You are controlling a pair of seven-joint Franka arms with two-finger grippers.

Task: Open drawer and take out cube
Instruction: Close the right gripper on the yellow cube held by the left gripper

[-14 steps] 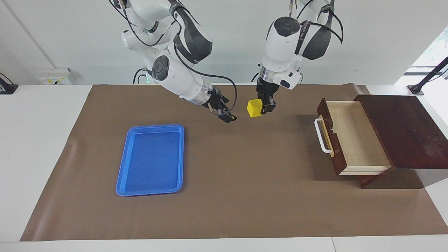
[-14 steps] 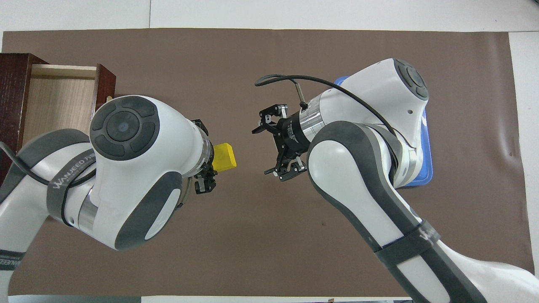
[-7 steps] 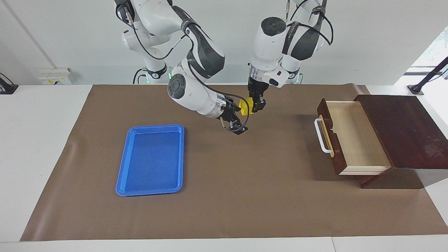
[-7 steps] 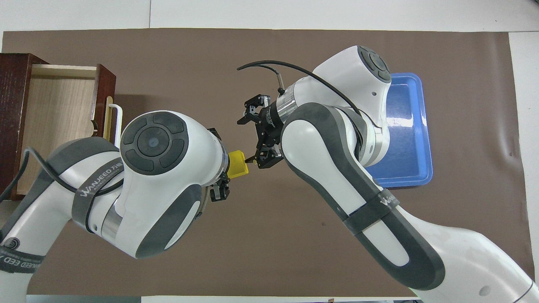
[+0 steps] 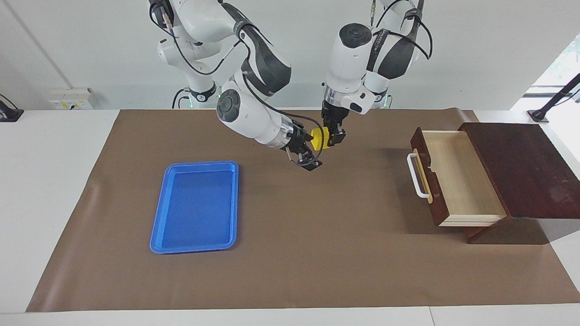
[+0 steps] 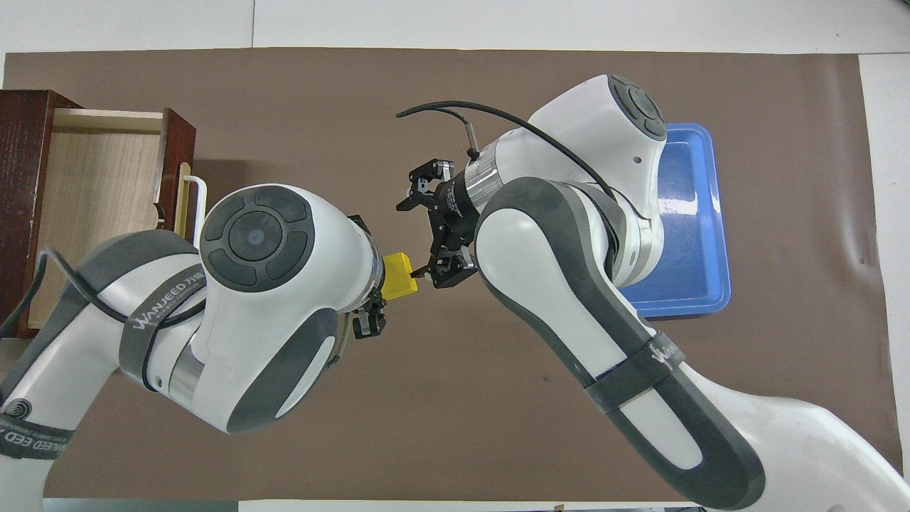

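Dark reddish-brown wooden drawer (image 5: 457, 179) sits open at the left arm's tabletop edge. Left claw (image 5: 334, 136) grips the small bright yellow cube (image 5: 319, 138) mid-air. Right claw (image 5: 308, 154), wide open, just moved up beside it, likely for a handover.

Mid-table airspace is crowded: right gripper (image 5: 310, 154), fingers spread, sits just beside the small yellow cube (image 5: 319, 138) clamped in left gripper (image 5: 334, 136), w/ both arms converging there. The brown table mat (image 5: 317, 253) is bare btwn the flat blue plastic tray (image 5: 195, 206) and the pulled-out dark reddish-brown wooden drawer (image 5: 457, 179). Drawer's pale interior is partly hidden from above by the left arm.
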